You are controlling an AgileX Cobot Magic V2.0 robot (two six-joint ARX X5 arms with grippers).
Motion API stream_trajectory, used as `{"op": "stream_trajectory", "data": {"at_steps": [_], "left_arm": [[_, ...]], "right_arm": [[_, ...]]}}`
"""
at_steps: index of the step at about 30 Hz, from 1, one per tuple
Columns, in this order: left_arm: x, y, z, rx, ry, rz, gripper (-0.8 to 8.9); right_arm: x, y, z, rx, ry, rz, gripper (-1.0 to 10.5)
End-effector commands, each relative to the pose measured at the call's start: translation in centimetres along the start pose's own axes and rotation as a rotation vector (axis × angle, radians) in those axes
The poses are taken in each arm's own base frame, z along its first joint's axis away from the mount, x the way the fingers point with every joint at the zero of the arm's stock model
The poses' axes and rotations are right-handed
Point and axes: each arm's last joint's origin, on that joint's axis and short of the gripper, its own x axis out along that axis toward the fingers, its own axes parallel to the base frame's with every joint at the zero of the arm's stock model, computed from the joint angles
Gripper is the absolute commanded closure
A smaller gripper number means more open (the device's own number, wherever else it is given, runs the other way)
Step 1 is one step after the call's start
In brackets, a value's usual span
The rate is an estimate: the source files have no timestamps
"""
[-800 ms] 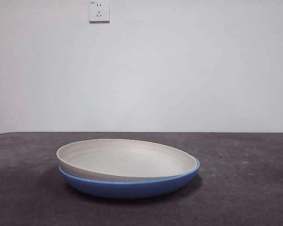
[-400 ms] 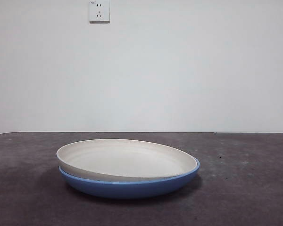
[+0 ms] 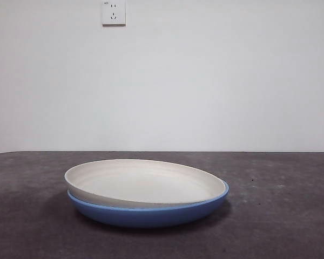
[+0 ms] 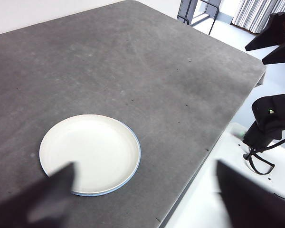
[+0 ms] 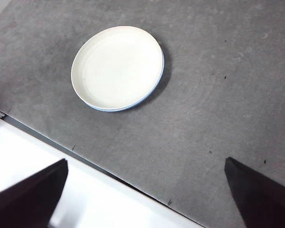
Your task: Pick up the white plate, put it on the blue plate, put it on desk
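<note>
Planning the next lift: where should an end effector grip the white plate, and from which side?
Grip the white plate by its rim on the front view's left, coming from above. There it sits tilted and overhangs the blue plate, so the edge is exposed; on the right it is sunk inside the blue rim.

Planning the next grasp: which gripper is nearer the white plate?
Left, judging by the wrist views. The left gripper hangs high above the desk; the right gripper sits farther back.

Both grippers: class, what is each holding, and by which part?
Nothing is held. Both sets of jaws stand open, away from the white plate, which sits nested in the blue plate.
</note>
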Motion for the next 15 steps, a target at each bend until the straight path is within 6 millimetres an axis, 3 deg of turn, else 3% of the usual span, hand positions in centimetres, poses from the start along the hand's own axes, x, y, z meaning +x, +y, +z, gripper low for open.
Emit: {"op": "stream_trajectory", "data": {"at_steps": [1, 3, 15], "left_arm": [[-0.06, -0.06, 0.25, 0.016, -0.003, -0.009, 7.8], [-0.06, -0.06, 0.25, 0.014, -0.002, -0.009, 7.98], [-0.11, -0.08, 0.23, 0.015, -0.005, -0.011, 7.97]], "right_arm": [[-0.36, 0.12, 0.15, -0.017, -0.007, 0.007, 7.5], [-0.36, 0.12, 0.15, -0.018, -0.007, 0.007, 9.5], [-0.37, 0.15, 0.26, -0.02, -0.019, 0.009, 9.4]]}}
